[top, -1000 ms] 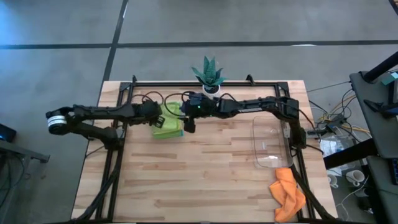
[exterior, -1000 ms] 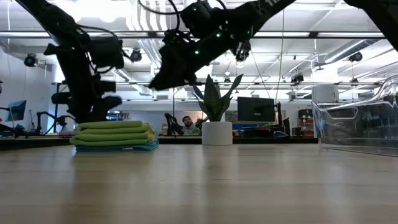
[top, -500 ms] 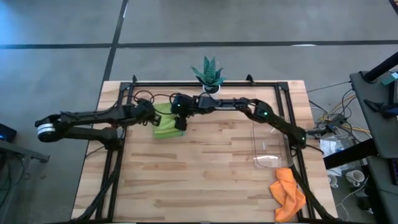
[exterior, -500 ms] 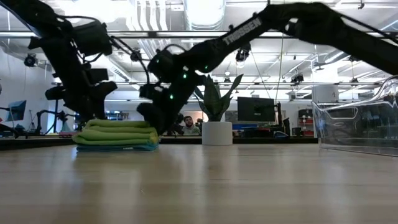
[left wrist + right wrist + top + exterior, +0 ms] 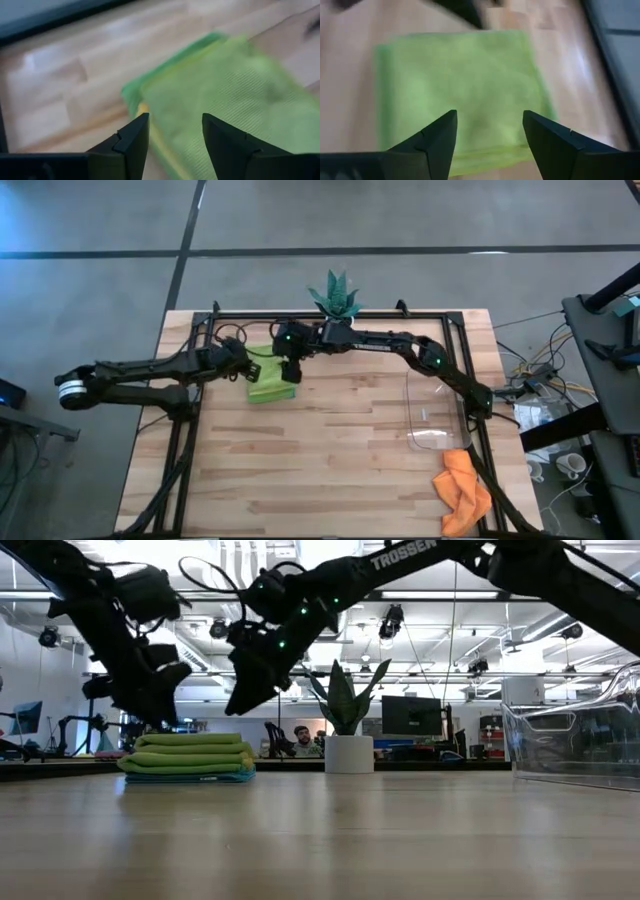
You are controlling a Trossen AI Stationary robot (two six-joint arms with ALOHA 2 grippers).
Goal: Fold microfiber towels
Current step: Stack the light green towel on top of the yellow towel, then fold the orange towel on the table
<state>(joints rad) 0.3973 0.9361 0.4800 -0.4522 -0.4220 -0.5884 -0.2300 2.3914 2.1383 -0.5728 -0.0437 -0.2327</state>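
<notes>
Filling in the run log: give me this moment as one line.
stage: stack folded | left gripper: open, over stack of folded towels | right gripper: open, above stack | orange towel: unfolded, table corner beside clear tray

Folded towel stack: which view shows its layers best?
The low view: the folded towel stack shows side-on, lime green layers over yellow and light blue. The high view shows only its green top, between the arms. Both wrist views show the top towel; the left adds a yellow edge.

Bright ceiling lights [image 5: 320, 555] glare overhead, my arms dark silhouettes against them; below my jaws the green towel [image 5: 225, 100] smears with motion blur.
</notes>
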